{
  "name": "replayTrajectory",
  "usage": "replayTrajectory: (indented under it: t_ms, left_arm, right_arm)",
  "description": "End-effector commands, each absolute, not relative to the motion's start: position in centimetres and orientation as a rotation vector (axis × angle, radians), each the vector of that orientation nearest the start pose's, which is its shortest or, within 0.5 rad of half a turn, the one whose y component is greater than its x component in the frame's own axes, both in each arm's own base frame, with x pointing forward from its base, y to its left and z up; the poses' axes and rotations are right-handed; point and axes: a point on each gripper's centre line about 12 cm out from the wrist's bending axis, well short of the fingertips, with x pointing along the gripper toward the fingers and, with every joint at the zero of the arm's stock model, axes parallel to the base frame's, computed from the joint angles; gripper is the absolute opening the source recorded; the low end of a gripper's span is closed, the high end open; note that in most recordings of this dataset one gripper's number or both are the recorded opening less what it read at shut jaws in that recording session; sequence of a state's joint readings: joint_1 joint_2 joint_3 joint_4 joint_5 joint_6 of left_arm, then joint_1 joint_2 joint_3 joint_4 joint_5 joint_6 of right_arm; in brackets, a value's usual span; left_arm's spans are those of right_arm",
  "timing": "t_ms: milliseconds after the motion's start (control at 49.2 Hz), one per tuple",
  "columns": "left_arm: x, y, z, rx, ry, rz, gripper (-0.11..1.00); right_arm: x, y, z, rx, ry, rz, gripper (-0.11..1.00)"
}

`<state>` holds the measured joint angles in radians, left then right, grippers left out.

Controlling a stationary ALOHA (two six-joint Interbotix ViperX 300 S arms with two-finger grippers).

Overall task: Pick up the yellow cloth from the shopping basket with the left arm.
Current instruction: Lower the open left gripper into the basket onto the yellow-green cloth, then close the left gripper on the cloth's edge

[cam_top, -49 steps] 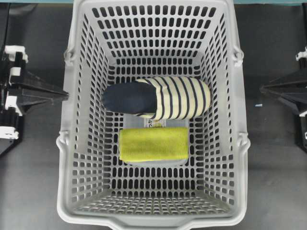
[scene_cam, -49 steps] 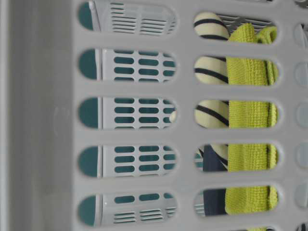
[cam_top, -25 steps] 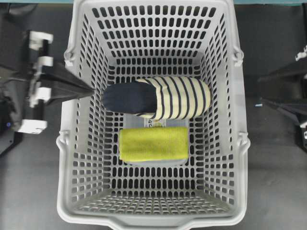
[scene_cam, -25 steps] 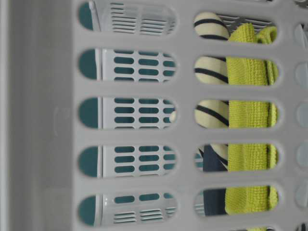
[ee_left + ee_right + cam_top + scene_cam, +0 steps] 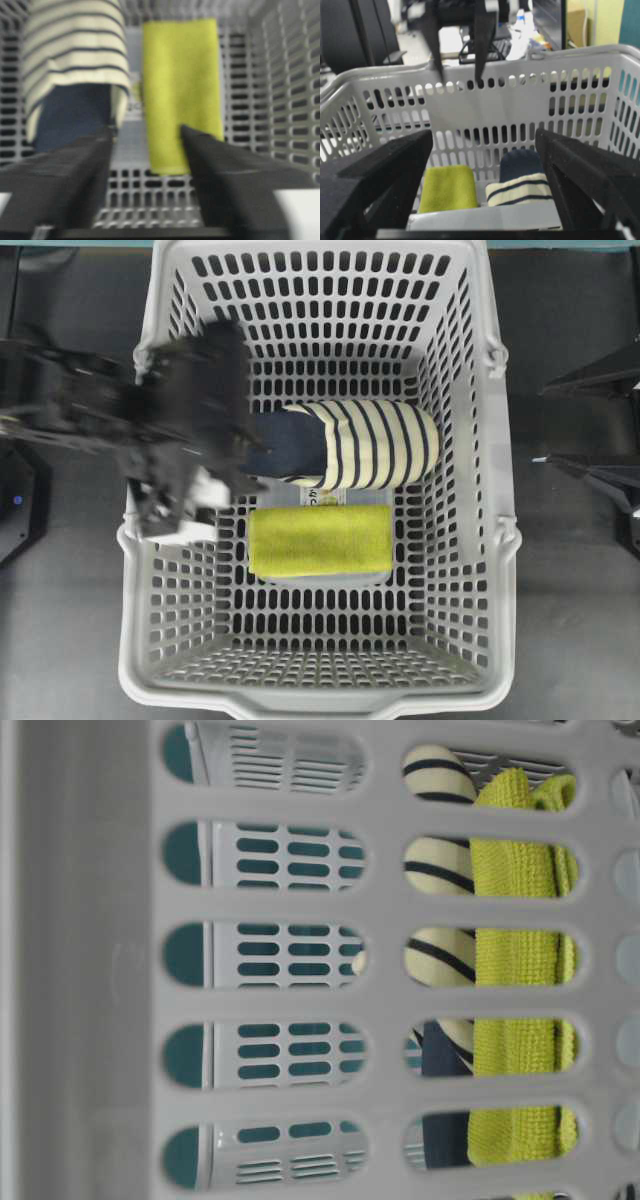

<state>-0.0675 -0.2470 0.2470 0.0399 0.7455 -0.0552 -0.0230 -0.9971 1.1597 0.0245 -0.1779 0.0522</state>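
The yellow cloth point(image 5: 320, 540) lies folded on a clear plastic box in the grey shopping basket point(image 5: 140, 570), just in front of the striped slipper point(image 5: 360, 445). My left gripper point(image 5: 238, 468) is a motion-blurred black mass over the basket's left wall, above the slipper's navy heel. In the left wrist view its jaws point(image 5: 146, 131) stand apart and empty; the cloth point(image 5: 182, 90) lies just ahead, its near end by the right finger point(image 5: 235, 180). My right gripper point(image 5: 548, 425) is open outside the basket's right wall. It looks over the rim at the cloth point(image 5: 447, 187).
A clear plastic box with a label point(image 5: 318, 498) lies under the cloth and slipper. The slipper point(image 5: 75, 65) is right beside the cloth. The table-level view shows the cloth point(image 5: 515, 960) and the slipper point(image 5: 440, 960) through the wall slots. Tall basket walls surround everything.
My left arm has swung from outside the basket's left side to over its left wall and into the basket. My right gripper's jaws have spread apart.
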Motion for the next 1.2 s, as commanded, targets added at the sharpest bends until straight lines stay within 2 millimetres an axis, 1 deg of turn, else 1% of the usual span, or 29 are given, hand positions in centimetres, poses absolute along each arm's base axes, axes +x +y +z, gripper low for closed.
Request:
replayTrajectory:
  t_ms: [0,81,122,183,244,325,427,529,651,753,814,915,1098,1180]
  left_arm:
    - [39.3,-3.6,36.1,0.029,0.761,-0.057,0.67]
    - [41.3,-4.6,35.1,0.038,0.81,-0.072,0.86]
    - [42.2,-5.0,34.1,0.043,0.839,-0.078,0.9]
    - [43.5,-5.4,32.4,0.041,0.886,-0.076,0.89]
    - [44.3,-5.5,30.9,0.024,0.921,-0.065,0.87]
    - [45.2,-5.6,29.5,-0.012,0.945,-0.045,0.88]
    - [45.6,-5.7,27.5,-0.059,0.991,-0.015,0.88]
    - [45.5,-5.6,25.5,-0.075,1.037,0.003,0.89]
    - [45.0,-5.5,22.7,-0.068,1.107,0.011,0.89]
    - [44.5,-5.4,20.9,-0.065,1.143,0.016,0.89]
    - [44.3,-5.4,20.2,-0.067,1.138,0.013,0.89]
    - [44.3,-5.4,19.9,-0.067,1.11,0.008,0.89]
    - [44.3,-5.5,19.7,-0.064,1.101,0.003,0.88]
    - [44.2,-5.6,19.7,-0.061,1.103,-0.001,0.85]
  right_arm:
    - [19.6,-0.6,30.3,0.08,-0.041,-0.029,0.79]
    - [19.6,-0.5,30.3,0.08,-0.041,-0.028,0.79]
    - [19.6,-0.5,30.2,0.08,-0.039,-0.028,0.79]
    - [19.6,-0.6,30.2,0.08,-0.041,-0.029,0.79]
    - [19.6,-0.5,30.1,0.082,-0.038,-0.028,0.79]
    - [19.6,-0.5,30.2,0.082,-0.039,-0.028,0.79]
    - [19.5,-0.5,30.1,0.08,-0.039,-0.028,0.79]
    - [19.5,-0.6,30.0,0.08,-0.038,-0.03,0.79]
    - [19.5,-0.5,29.7,0.081,-0.03,-0.028,0.79]
    - [19.4,-0.6,29.6,0.081,-0.026,-0.03,0.79]
    - [19.4,-0.6,29.5,0.081,-0.026,-0.03,0.79]
    - [19.4,-0.6,29.6,0.081,-0.027,-0.03,0.79]
    - [19.4,-0.6,29.4,0.081,-0.024,-0.03,0.79]
    - [19.4,-0.6,29.4,0.081,-0.024,-0.03,0.79]
